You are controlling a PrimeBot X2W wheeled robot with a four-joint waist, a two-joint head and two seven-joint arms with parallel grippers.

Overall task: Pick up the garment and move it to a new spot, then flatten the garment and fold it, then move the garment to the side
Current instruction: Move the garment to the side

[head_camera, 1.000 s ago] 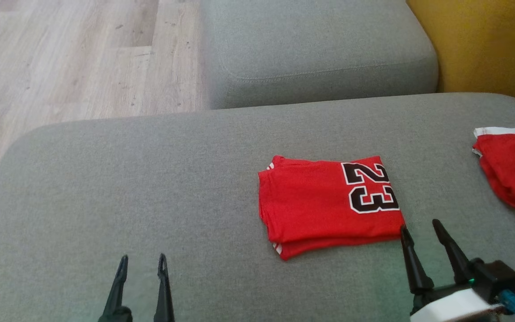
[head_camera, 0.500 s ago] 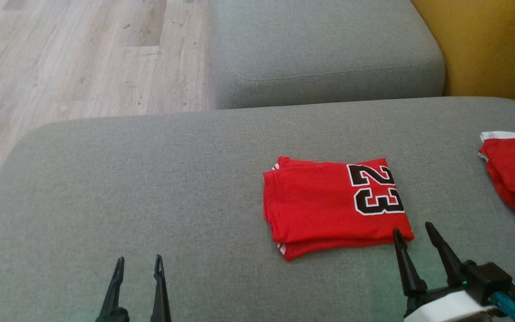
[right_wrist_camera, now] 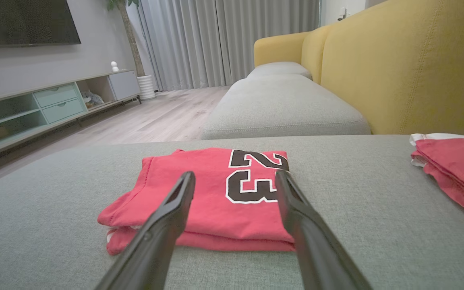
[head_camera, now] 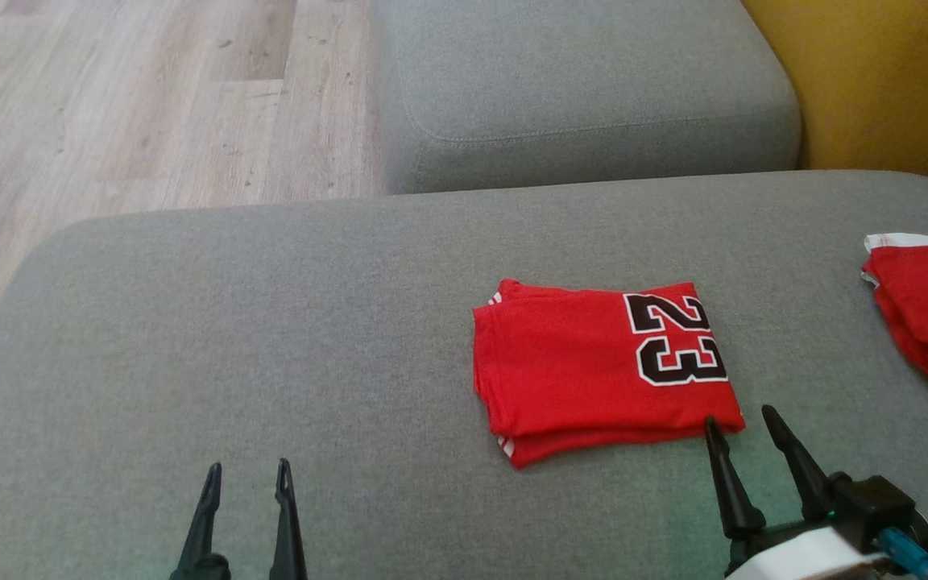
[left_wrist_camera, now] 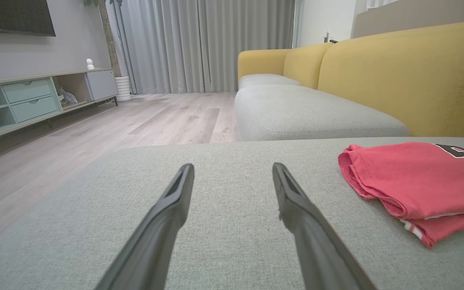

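Note:
The garment [head_camera: 601,366] is a red jersey with a black and white "23", folded into a neat rectangle on the grey sofa cushion [head_camera: 271,338]. It appears at the right of the left wrist view [left_wrist_camera: 417,177] and straight ahead in the right wrist view [right_wrist_camera: 216,193]. My right gripper [head_camera: 739,417] is open, its tips at the garment's near right corner, nothing between them. My left gripper [head_camera: 246,471] is open over bare cushion, well left of the garment. Both sets of fingers [left_wrist_camera: 171,209] [right_wrist_camera: 175,205] are spread wide.
A second folded red cloth with a white edge [head_camera: 927,302] lies at the cushion's far right. Another grey cushion [head_camera: 577,89] sits beyond, with the yellow backrest [head_camera: 875,72] on the right. Wooden floor [head_camera: 134,105] lies past the left edge, with a low TV cabinet [left_wrist_camera: 34,100].
The right gripper has slid a little left and back toward me relative to the garment's corner. The head camera shifted slightly. The garment and left gripper stay put.

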